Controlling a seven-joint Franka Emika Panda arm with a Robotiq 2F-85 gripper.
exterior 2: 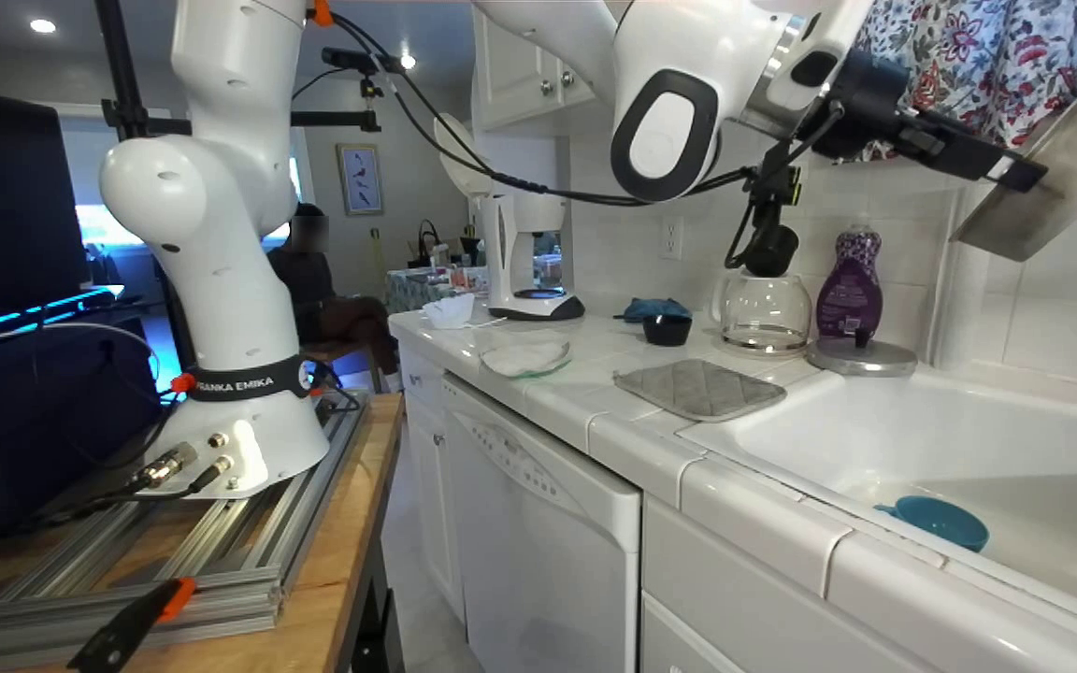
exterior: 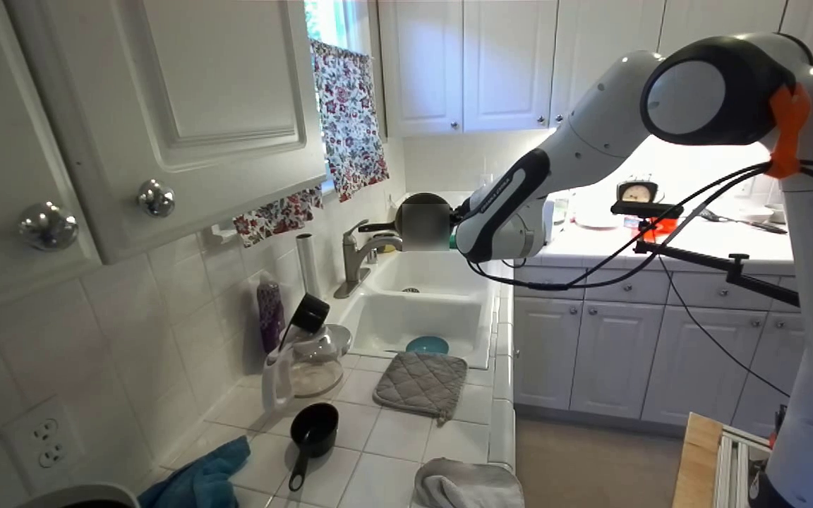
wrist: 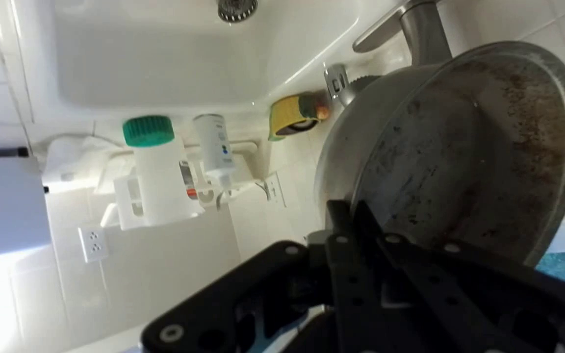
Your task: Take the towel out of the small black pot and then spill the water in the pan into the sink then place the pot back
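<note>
Nearest, low in the wrist view, the gripper [wrist: 350,208] grasps the pan [wrist: 464,152] by its wall — tipped at right, no pool showing, so pouring seems done. Bottom of an exterior view, a grey towel [exterior: 468,485], likely the one meant, lies outside the pot [exterior: 315,434] — placing back remains.

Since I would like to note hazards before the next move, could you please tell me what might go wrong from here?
The claw grips the pan only at its rim, so the pan could twist or slip loose.
The pan overlaps the faucet in the wrist view; I cannot tell the gap, but a swing might knock it.
The pan is tipped, so any water left in it could miss the sink.
</note>
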